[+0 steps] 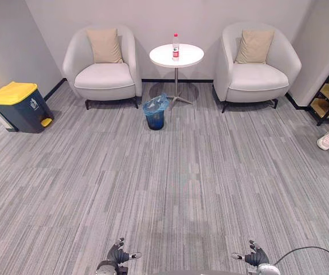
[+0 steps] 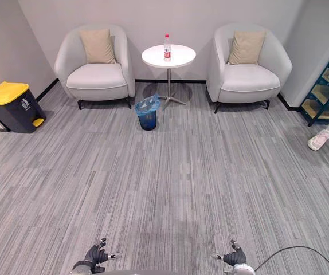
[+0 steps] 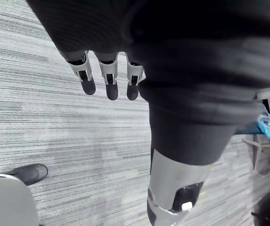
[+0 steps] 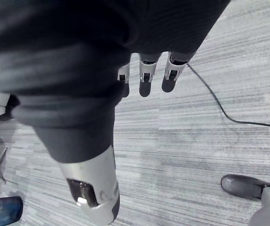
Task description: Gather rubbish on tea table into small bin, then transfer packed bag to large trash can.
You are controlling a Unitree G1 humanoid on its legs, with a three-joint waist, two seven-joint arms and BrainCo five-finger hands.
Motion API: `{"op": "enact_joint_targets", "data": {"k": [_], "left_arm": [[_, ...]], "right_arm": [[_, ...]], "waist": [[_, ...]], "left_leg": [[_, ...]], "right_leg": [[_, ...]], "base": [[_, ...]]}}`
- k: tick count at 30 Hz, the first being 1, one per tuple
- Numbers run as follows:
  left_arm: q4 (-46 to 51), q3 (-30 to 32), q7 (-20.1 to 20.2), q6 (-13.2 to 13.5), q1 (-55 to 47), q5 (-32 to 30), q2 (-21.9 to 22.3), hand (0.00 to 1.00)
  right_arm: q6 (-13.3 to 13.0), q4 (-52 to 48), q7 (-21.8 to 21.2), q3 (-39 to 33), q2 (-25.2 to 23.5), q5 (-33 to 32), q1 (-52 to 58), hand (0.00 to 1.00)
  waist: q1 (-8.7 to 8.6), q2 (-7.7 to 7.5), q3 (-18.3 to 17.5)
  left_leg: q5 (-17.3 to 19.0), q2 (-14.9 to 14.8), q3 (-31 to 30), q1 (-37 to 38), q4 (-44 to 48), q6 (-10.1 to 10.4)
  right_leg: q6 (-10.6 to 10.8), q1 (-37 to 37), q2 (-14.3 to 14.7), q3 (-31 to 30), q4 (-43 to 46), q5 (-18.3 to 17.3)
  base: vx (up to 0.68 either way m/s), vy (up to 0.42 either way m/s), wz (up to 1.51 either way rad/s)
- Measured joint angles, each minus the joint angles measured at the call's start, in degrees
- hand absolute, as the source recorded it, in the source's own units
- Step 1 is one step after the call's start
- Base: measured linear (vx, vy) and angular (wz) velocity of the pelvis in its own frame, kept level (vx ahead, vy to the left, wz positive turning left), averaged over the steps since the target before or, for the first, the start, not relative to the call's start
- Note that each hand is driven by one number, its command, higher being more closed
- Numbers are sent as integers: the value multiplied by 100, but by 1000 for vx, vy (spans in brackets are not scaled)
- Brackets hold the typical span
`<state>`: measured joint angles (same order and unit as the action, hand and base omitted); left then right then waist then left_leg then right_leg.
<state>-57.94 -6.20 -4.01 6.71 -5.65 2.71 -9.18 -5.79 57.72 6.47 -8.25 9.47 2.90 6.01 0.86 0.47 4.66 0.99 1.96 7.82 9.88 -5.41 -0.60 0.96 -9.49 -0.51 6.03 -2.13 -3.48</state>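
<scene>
The left hand and right hand hung low over the carpet, fingers loose and straight.

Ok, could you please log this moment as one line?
bottle: upright on tea table | small bin: on floor beside table | large trash can: by left wall | left hand: open, empty | right hand: open, empty

Where everything sits

Tea table is at the back, between the left armchair and the right armchair, bottle on top. Small bin just in front of it, large trash can way off left
</scene>
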Motion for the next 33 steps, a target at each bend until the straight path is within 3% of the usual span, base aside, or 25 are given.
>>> {"op": "enact_joint_targets", "data": {"k": [8, 11, 13, 15, 16, 18, 19, 20, 22, 24, 25, 26, 27, 28, 29, 31, 32, 33], "left_arm": [[13, 7, -52, 5, -8, 10, -1, 0], [114, 10, -103, 13, -7, 64, 4, 0], [179, 4, -108, 20, 11, 121, 7, 0], [176, -14, -109, 19, 12, 125, 2, 0], [174, -32, -111, 19, 18, 127, -8, 0], [176, -64, -114, 17, 119, 133, -63, 0], [176, -63, -117, 16, 136, 136, -77, 0], [177, -59, -124, 13, 169, 141, -83, 0], [177, -52, -134, 12, 220, 167, -84, 0], [179, -42, -142, 11, 361, 186, -77, 0], [178, -41, -145, 12, 388, 186, -77, 0], [179, -42, -155, 13, 441, 187, -112, 0], [181, -44, -161, 18, 456, 186, -127, 0], [172, -46, -163, 17, 453, 186, -119, 0], [172, -46, -168, 22, 467, 187, -66, 0], [169, -39, -178, 23, 580, 199, 40, 0], [169, -11, -181, 21, 610, 231, 121, 0], [176, -1, -180, 22, 611, 235, 132, 0]], "right_arm": [[14, 6, 103, -9, -3, 36, -144, 0], [14, 5, 105, -15, -1, 169, -311, 0], [38, 28, 105, -22, -6, 211, -322, 0], [85, 45, 105, -20, -23, 215, -320, 0], [93, 46, 105, -20, -36, 215, -318, 0], [119, 66, 102, -15, -95, 215, -318, 0], [124, 105, 101, -13, -113, 216, -318, 0], [134, 179, 97, 3, -117, 215, -344, 0], [135, 178, 97, 22, -117, 220, -373, 0], [138, 176, 97, 34, -115, 220, -428, 0], [138, 175, 97, 36, -114, 220, -434, 0], [139, 173, 98, 47, -116, 220, -432, 0], [152, 176, 102, 47, -103, 220, -417, 0], [165, 176, 104, 47, -90, 220, -407, 0], [179, 173, 105, 45, -57, 220, -423, 0], [177, 173, 105, 39, -17, 220, -467, 0], [179, 174, 105, 57, 16, 219, -499, 0], [183, 181, 107, 122, 24, 218, -504, 0]], "waist": [[10, -4, -2], [16, 13, -1], [13, 6, 14], [9, 38, 32], [9, 38, 42], [-4, -27, 144], [-3, -35, 166], [11, -50, 187], [-18, -41, 202], [-81, 46, 315], [-119, 71, 332], [-176, 42, 330], [-194, -71, 323], [-211, -85, 317], [-227, -42, 276], [-285, 145, 332], [-294, 325, 428], [-289, 370, 442]], "left_leg": [[147, -13, 261, -142, 67, -84], [509, -23, 408, -454, 533, -119], [771, 7, 477, -565, 900, -182], [913, 26, 496, -461, 1059, -227], [917, 44, 494, -396, 1060, -232], [1072, 157, 388, -121, 1037, -351], [1103, 195, 362, -54, 1032, -325], [1182, 195, 303, 60, 1030, -295], [1291, 82, 224, 152, 1043, -221], [1399, -263, 136, 271, 1061, -54], [1439, -366, 99, 288, 1078, 14], [1525, -480, 12, 316, 1153, 163], [1629, -504, -37, 418, 1199, 323], [1682, -562, -74, 464, 1254, 405], [1711, -736, -168, 445, 1505, 456], [1698, -1076, -395, -175, 3028, 544], [1421, -1377, -481, -675, 4286, 674], [1361, -1530, -481, -857, 4858, 698]], "right_leg": [[13, 254, 17, -312, 47, 1], [132, 543, -26, -453, 350, -161], [338, 930, -147, -447, 1325, -675], [543, 1263, -245, -340, 2361, -920], [600, 1405, -294, -271, 2779, -959], [567, 2051, -688, 196, 4446, -1078], [584, 2165, -815, 301, 4660, -1167], [531, 2302, -962, 517, 4794, -1282], [506, 2536, -969, 739, 4536, -1367], [387, 2803, -691, 869, 3680, -1264], [343, 2847, -606, 873, 3382, -1140], [318, 2920, -524, 815, 2762, -750], [153, 2895, -543, 745, 2474, -137], [-30, 2864, -540, 768, 2545, 109], [-163, 2846, -439, 862, 2741, -124], [-401, 2542, -190, 1075, 2560, -338], [-510, 2109, 50, 1206, 2237, -406], [-560, 1856, 160, 1240, 2059, -419]], "base": [[7, -25, -21], [52, 24, -31], [116, 59, -6], [104, 67, -3], [120, 76, 7], [128, 45, 25], [201, 4, 26], [194, -10, 20], [255, -63, 21], [312, -143, 24], [338, -187, 36], [416, -243, 33], [436, -269, 30], [455, -311, 21], [538, -410, 23], [544, -410, 23], [367, -241, 19], [474, -272, 22]]}}
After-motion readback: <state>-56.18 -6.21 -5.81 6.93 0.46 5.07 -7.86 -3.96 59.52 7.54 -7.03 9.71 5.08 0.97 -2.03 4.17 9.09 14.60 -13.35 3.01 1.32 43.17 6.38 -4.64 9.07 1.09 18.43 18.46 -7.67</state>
